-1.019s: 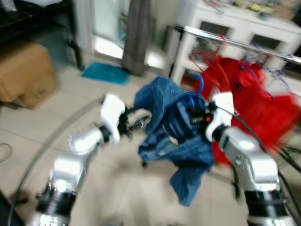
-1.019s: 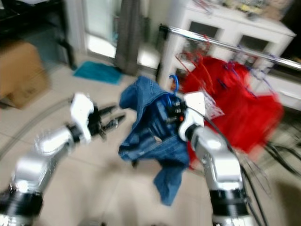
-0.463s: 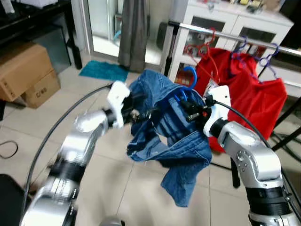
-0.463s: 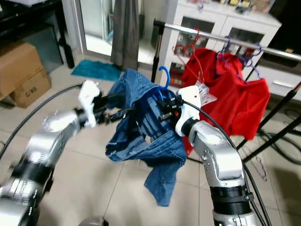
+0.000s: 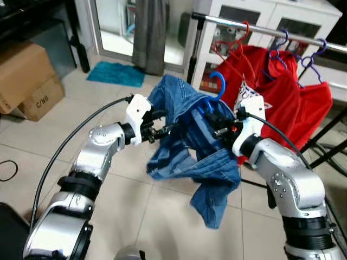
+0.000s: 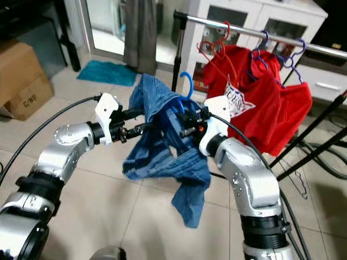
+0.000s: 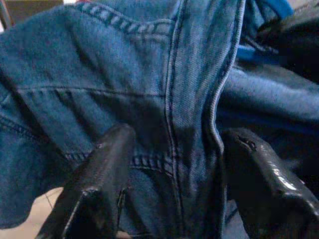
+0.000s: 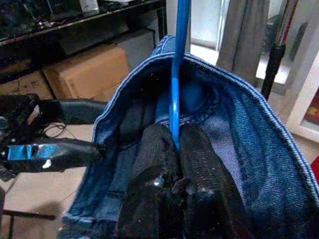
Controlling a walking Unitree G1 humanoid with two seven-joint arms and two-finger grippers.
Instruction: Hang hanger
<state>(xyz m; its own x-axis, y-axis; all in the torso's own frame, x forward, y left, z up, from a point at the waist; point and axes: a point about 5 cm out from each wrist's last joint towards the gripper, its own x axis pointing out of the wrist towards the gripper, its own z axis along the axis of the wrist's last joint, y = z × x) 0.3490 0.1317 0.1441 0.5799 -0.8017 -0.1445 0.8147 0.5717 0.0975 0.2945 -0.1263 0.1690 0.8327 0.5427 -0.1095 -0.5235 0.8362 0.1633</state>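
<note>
A blue plastic hanger carries a blue denim garment that droops toward the floor. My right gripper is shut on the hanger's neck, just under the hook, with both fingers pressed together around it. My left gripper is open at the garment's left side, and a denim fold with a seam lies between its spread fingers. Behind and to the right runs a metal clothes rail at about hook height.
Red garments hang on red and purple hangers on the rail, in front of a white cabinet. The rack's black legs spread at right. A cardboard box, a teal mat and a grey curtain are at left.
My left gripper has reached right from open air to the denim, which now sits between its fingers. The right gripper keeps hold of the hanger. The camera has shifted and steadied.
</note>
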